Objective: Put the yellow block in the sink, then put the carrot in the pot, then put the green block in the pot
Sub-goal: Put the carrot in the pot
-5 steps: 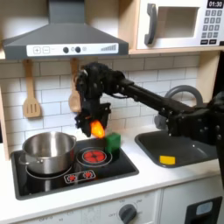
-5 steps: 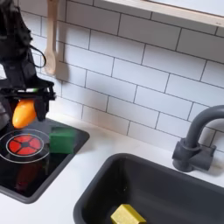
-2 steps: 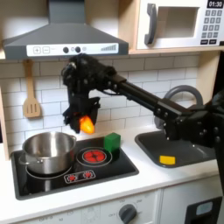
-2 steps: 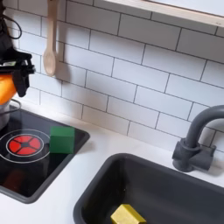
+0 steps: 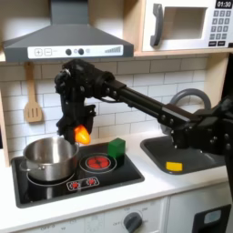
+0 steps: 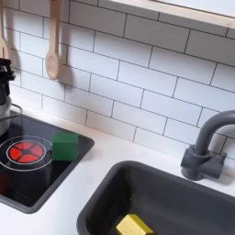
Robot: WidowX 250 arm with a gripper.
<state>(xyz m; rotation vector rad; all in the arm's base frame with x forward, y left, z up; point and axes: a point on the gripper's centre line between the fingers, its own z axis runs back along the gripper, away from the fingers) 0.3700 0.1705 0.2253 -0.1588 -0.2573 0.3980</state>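
- The claw [image 5: 80, 126] is clenched on the carrot [image 5: 82, 134], which hangs orange end down between the fingers in the first exterior view.
- The carrot is in the air, above the right rim of the pot [image 5: 50, 157] as the first exterior view shows it, and not touching it.
- The black arm [image 5: 136, 91] reaches from the first exterior view's right, across the counter, to the claw over the stove.
- The pot is silver and stands on the left burner of the black stove [image 5: 91, 181] in the first exterior view; a sliver of its rim [image 6: 5, 111] shows at the second exterior view's left edge.
- The green block [image 5: 116, 146] sits on the stove's back right corner in the first exterior view, just beside the red burner ring [image 5: 97, 163]; in the second exterior view the block [image 6: 64, 145] lies just to the right of that ring [image 6: 25, 151].
- The sink [image 5: 202, 155] is well apart from the stove, at the first exterior view's right; in the second exterior view its dark rim [image 6: 119, 184] is at lower right.
- The yellow block [image 5: 173, 166] lies inside the sink near its front; in the second exterior view it [image 6: 133, 225] rests on the basin floor.
- The dark curved faucet [image 6: 207, 147] stands behind the sink.
- A wooden spoon [image 6: 53, 46] hangs on the white tile wall; a wooden spatula [image 5: 32, 102] hangs at the first exterior view's left.
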